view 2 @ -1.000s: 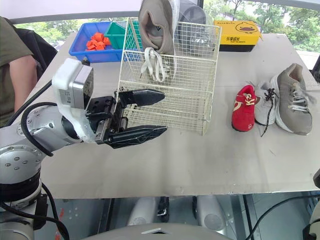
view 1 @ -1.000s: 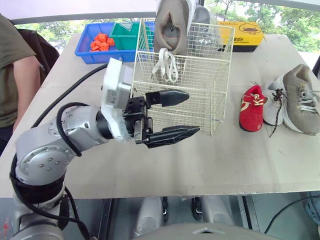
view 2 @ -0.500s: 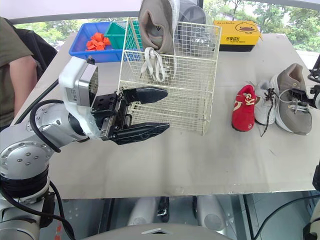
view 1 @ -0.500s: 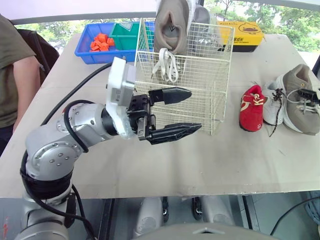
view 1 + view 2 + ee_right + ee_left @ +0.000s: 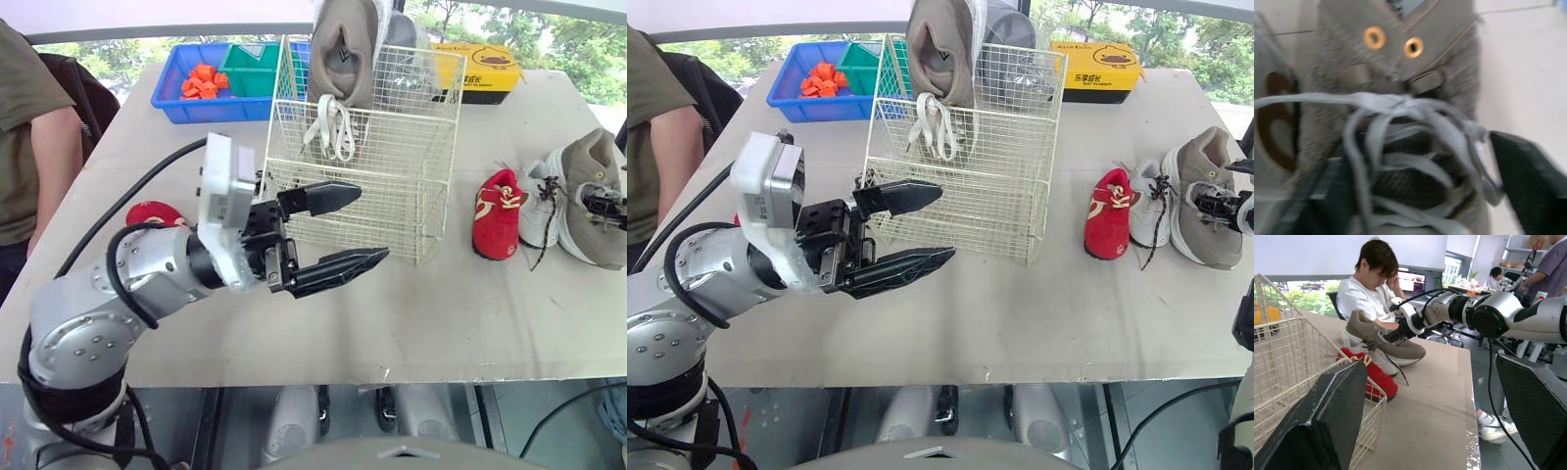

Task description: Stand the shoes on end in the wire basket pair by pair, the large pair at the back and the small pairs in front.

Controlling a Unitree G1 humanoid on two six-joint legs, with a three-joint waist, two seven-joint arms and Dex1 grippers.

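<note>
The left gripper (image 5: 370, 223) hovers over the counter (image 5: 411, 313) with its fingers spread and empty, just in front of the wire basket (image 5: 392, 166). One large tan shoe (image 5: 343, 49) stands on end at the back of the basket, laces hanging down. At the right edge, the right gripper (image 5: 1215, 207) is spread across the laces of a second tan shoe (image 5: 593, 166) lying on the counter. Beside that lie a white shoe (image 5: 534, 211) and a small red shoe (image 5: 497, 213).
</note>
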